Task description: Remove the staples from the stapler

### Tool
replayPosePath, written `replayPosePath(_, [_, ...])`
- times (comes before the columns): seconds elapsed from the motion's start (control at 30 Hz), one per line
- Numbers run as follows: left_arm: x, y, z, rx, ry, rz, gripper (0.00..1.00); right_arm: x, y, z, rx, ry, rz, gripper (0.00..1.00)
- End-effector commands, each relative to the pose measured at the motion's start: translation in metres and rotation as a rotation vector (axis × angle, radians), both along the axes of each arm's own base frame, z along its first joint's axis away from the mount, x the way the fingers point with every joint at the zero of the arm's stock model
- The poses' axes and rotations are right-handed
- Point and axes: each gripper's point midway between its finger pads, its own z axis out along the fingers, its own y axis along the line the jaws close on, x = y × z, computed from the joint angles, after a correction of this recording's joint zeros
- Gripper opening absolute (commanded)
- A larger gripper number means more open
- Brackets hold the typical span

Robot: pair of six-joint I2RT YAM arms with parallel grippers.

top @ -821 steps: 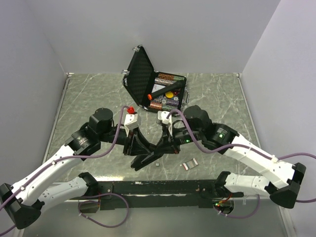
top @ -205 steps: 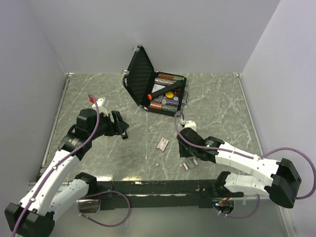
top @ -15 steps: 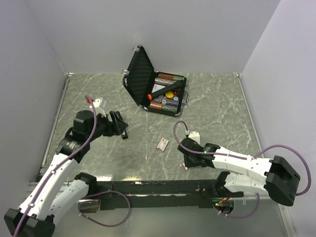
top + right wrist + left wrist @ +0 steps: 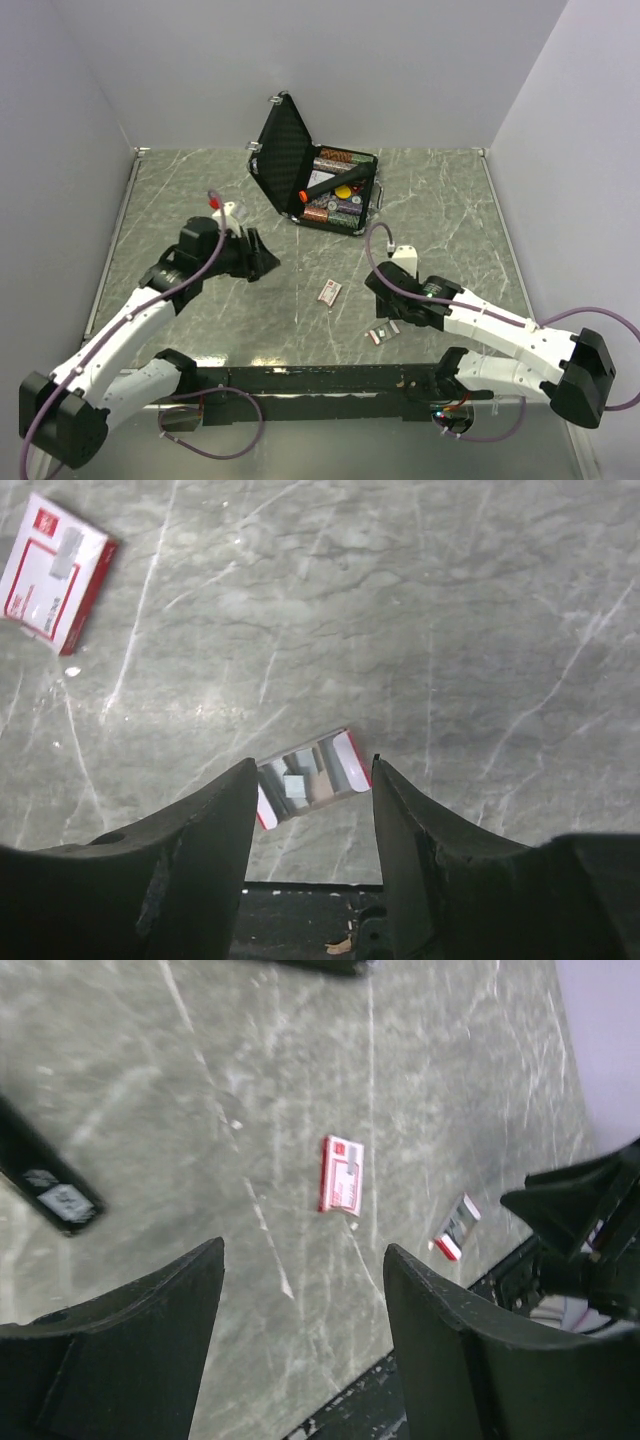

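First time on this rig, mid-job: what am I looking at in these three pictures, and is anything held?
Two robot arms stand at the near edge of a marbled table. The wide picture looks down from above and behind them; the other two come from wrist cameras, each showing its own dark fingers. On the table: an open black case, a closed red-and-white staple box and an open box tray. The left wrist view also shows a black labelled bar, possibly the stapler. The left gripper and right gripper are both open and empty; the right one hangs over the tray.
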Motion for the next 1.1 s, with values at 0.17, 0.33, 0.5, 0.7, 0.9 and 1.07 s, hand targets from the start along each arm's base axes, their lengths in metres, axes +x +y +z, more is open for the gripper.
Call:
replayPosePath(0.17, [0.016,-0.058,-0.012,-0.018,0.04,0.013,0.67,-0.001,-0.019,-0.014,0.056,0.047,-0.095,0.47])
replayPosePath(0.33, [0.044,-0.066,-0.04,0.02,0.08,0.097,0.62,-0.002,-0.019,-0.024,0.092,0.068,-0.127,0.38])
replayPosePath(0.5, [0.067,-0.074,-0.068,0.076,0.121,0.146,0.52,-0.004,-0.018,-0.033,0.106,0.098,-0.132,0.33])
replayPosePath(0.7, [0.08,-0.086,-0.088,0.084,0.146,0.146,0.43,-0.009,-0.015,-0.044,0.112,0.14,-0.121,0.31])
replayPosePath(0.9, [0.085,-0.093,-0.097,0.097,0.156,0.138,0.41,-0.012,-0.018,-0.052,0.089,0.169,-0.142,0.31])
replayPosePath(1.07, [0.089,-0.099,-0.105,0.099,0.159,0.131,0.4,-0.013,-0.022,-0.054,0.075,0.174,-0.168,0.31])
